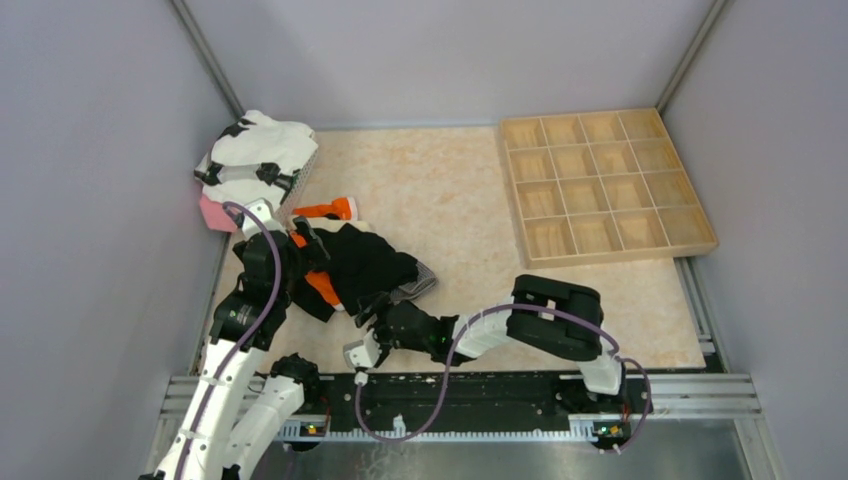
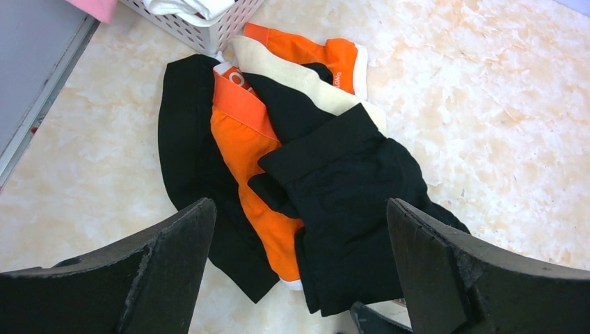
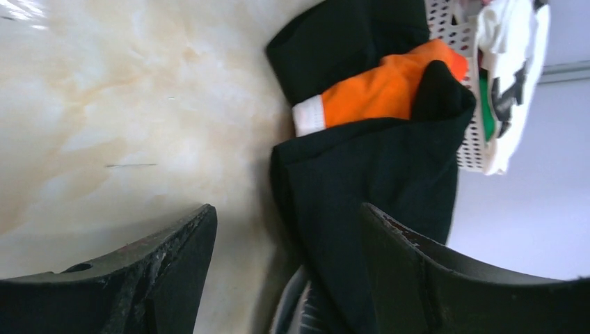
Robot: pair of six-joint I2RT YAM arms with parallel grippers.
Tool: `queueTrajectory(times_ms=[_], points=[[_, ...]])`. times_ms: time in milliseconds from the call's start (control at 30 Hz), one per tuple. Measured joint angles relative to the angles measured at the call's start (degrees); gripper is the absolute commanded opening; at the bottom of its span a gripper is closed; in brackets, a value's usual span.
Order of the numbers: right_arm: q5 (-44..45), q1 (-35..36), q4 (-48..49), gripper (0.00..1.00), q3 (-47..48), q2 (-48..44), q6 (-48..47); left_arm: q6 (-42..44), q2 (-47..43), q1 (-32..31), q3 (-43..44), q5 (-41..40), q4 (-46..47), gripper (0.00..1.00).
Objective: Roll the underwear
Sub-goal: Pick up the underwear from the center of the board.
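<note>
- The black underwear point(image 1: 365, 262) lay crumpled on top of a small pile at the left-centre of the bench point(image 1: 460, 180). Its waistband faced the far left, and its length ran from there toward the near right.
- The grey striped underwear point(image 1: 418, 287) poked out from under the pile's near-right edge, lying flat.
- The left gripper point(image 2: 299, 205) hung over the pile with its fingers spread wide, holding nothing.
- The right gripper point(image 1: 365, 322) sat low at the pile's near edge, fingers apart. The black garment's hem lay between them but was not pinched.
- The left wrist and top views showed the layers: an orange pair point(image 2: 250, 146) under the black one, a cream piece point(image 2: 292, 73) and a second orange pair point(image 2: 306, 52) farther off, and more black cloth at the left.
- Only the top view showed the wooden divided tray point(image 1: 610, 255) at the far right, well apart from the pile.
- A white basket point(image 1: 300, 165) holding white-and-black cloth stood just beyond the pile at the far left.
</note>
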Motion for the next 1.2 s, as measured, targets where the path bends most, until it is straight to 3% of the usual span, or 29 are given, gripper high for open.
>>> queueTrajectory(times_ms=[167,300,567,733,933,1200], points=[[4.0,0.0,1.5,0.73,2.9,3.0,-4.0,0.0,0.0,0.0,0.0,0.2,0.0,0.99],[5.9,0.0,2.0,0.65,4.2,4.6,-6.2,0.0,0.0,0.0,0.0,0.3,0.0,0.99],[6.8,-0.8,2.4,0.28,6.0,7.5,-7.6,0.0,0.0,0.0,0.0,0.4,0.0,0.99],[7.1,-1.4,5.3,0.0,6.0,7.6,-7.1,0.0,0.0,0.0,0.0,0.4,0.0,0.99],[6.7,-1.6,5.7,0.0,5.9,5.5,-2.3,0.0,0.0,0.0,0.0,0.4,0.0,0.99],[2.4,-5.4,6.0,0.0,2.4,-6.9,14.1,0.0,-1.1,0.0,0.0,0.2,0.0,0.99]])
